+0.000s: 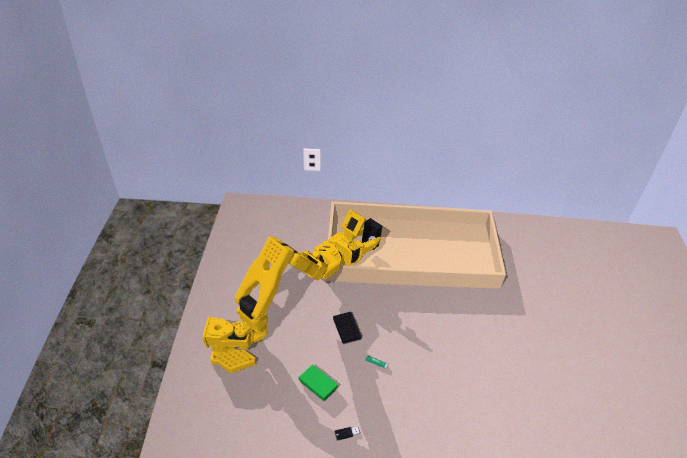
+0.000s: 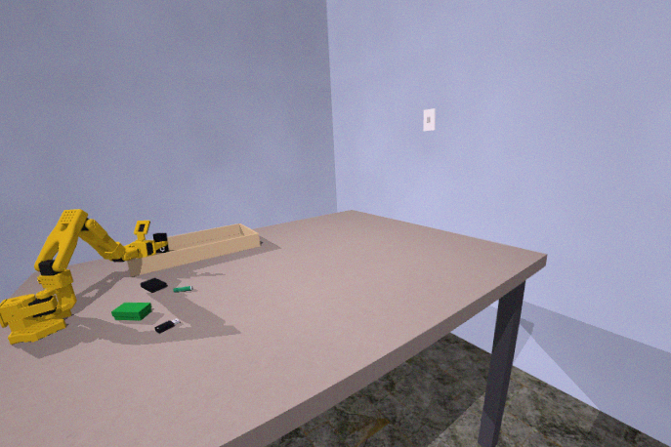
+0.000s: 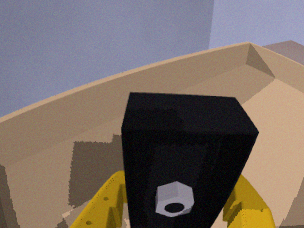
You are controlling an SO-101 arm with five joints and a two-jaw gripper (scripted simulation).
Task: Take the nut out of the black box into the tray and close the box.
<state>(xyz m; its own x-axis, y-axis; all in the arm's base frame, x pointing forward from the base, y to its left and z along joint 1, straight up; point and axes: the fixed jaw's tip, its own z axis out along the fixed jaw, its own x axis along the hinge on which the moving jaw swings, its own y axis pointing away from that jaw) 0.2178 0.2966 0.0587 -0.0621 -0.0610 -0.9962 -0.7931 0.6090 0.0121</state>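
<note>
My gripper point(image 1: 367, 243) point(image 2: 160, 246) point(image 3: 181, 175) is shut on the black box's base, with a finger on either side. The base point(image 1: 372, 227) point(image 2: 159, 238) point(image 3: 190, 117) is held steeply tilted over the left part of the tray point(image 1: 419, 278) point(image 2: 204, 255) point(image 3: 125, 75), its open side facing the wrist camera. The silver nut point(image 3: 174, 199) is inside the base, towards the end nearer the gripper. The black lid point(image 1: 347, 327) point(image 2: 153, 285) lies apart on the table, in front of the tray; I cannot tell which side is up.
A closed-looking green box point(image 1: 318, 382) point(image 2: 131, 310) lies on the table near the arm's base. A small green cylinder point(image 1: 376, 361) point(image 2: 183, 288) lies right of the black lid. A black USB stick point(image 1: 346, 433) point(image 2: 166, 325) lies in front of the green box. The tray's walls stand around the held base.
</note>
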